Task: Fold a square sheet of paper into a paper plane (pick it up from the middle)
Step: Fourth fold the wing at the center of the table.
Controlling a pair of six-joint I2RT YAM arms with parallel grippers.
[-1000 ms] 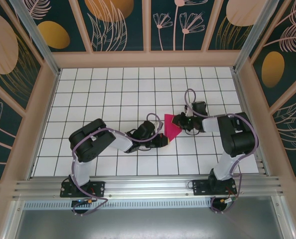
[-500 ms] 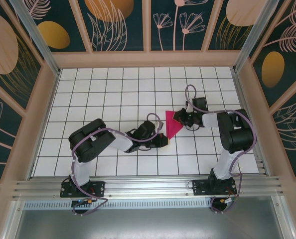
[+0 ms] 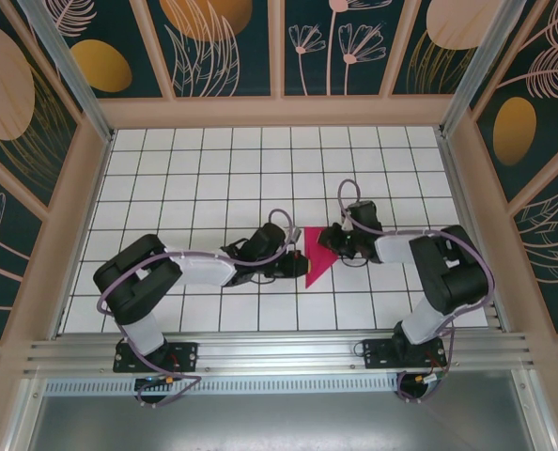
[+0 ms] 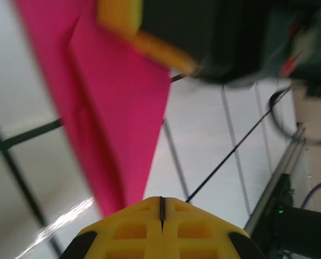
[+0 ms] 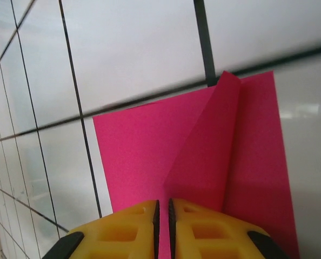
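Observation:
The magenta square sheet of paper [image 3: 315, 258], folded to a pointed triangle, sits mid-table between both arms. In the right wrist view the paper [image 5: 149, 151] shows a raised diagonal crease running into my right gripper [image 5: 163, 208], whose jaws are part open at its near edge. Seen from above, the right gripper [image 3: 328, 241] is at the paper's upper right corner. My left gripper [image 3: 301, 267] is shut and empty, its tips [image 4: 161, 208] just beside the paper's [image 4: 117, 108] lower point. The right gripper's yellow finger [image 4: 120, 13] shows above the paper.
The white tiled table [image 3: 204, 169] has open room at the back and left. Patterned walls [image 3: 63, 216] enclose three sides. A metal rail [image 3: 279, 352] runs along the near edge by the arm bases.
My right gripper has carried the paper left and toward the near edge. The left arm has stretched out flatter, its shut gripper staying by the paper's lower point.

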